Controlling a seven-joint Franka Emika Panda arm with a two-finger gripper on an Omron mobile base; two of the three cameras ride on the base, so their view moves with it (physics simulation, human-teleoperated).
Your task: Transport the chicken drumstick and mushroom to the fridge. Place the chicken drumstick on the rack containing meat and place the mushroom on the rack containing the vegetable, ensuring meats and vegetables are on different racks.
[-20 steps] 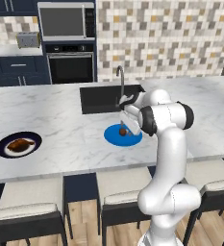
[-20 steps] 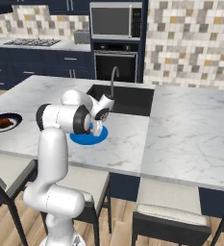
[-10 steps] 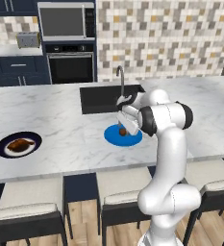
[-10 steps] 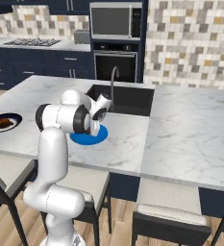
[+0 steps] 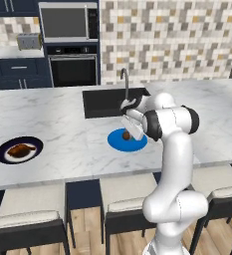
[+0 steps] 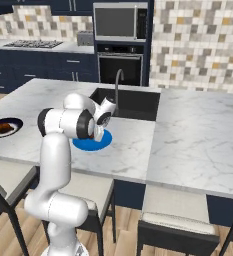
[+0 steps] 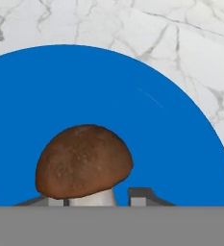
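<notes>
- We see the mushroom (image 7: 83, 162) lying on its side on the blue plate (image 7: 132, 120), on the marble island counter (image 5: 62, 144).
- Our gripper (image 7: 98, 201) straddles its pale stem; we cannot tell whether the jaws grip it yet.
- We judge it light, soft and bruisable, its cap smooth, so the stem suits a gentle pinch.
- The chicken drumstick (image 5: 20, 150) lies on a dark plate (image 5: 3, 148), well apart.

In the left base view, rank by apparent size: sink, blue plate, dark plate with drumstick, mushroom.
1. Sink, clearly largest.
2. Blue plate and dark plate: look about alike; the arm covers part of the blue one, so I won't rank them.
3. Mushroom, smallest.
</notes>
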